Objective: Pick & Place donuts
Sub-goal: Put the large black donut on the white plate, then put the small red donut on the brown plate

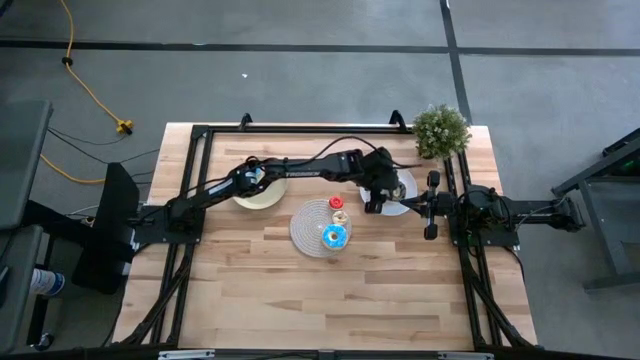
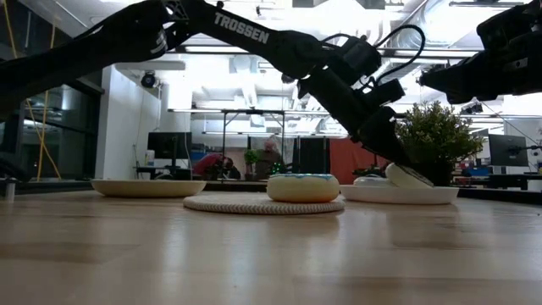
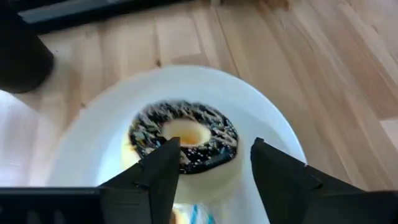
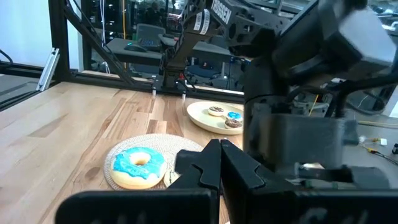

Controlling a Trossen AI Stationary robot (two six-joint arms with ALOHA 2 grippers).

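Observation:
A chocolate-iced donut (image 3: 183, 134) lies tilted on the white plate (image 3: 93, 143), its pale underside (image 2: 409, 176) leaning up off the plate in the low view. My left gripper (image 3: 215, 142) is open just above it and to its left, slanting down, with a finger at each side of the donut's near part. A blue donut (image 1: 334, 237) and a red one (image 1: 338, 203) sit on the woven mat (image 1: 308, 228). Small donuts also lie on the tan plate (image 4: 217, 117). My right gripper (image 4: 219, 149) is shut and waits at the table's right side. My left gripper has one finger (image 3: 163, 163) at the donut's near edge (image 3: 149, 152), the other finger standing clear of it. Whether that finger touches the donut I cannot tell.
A potted plant (image 1: 440, 130) stands at the far right corner, just behind the white plate (image 1: 403, 190). The black frame rails (image 1: 300, 128) run along the table's far and side edges. Bare wood (image 1: 320, 300) lies toward the near edge.

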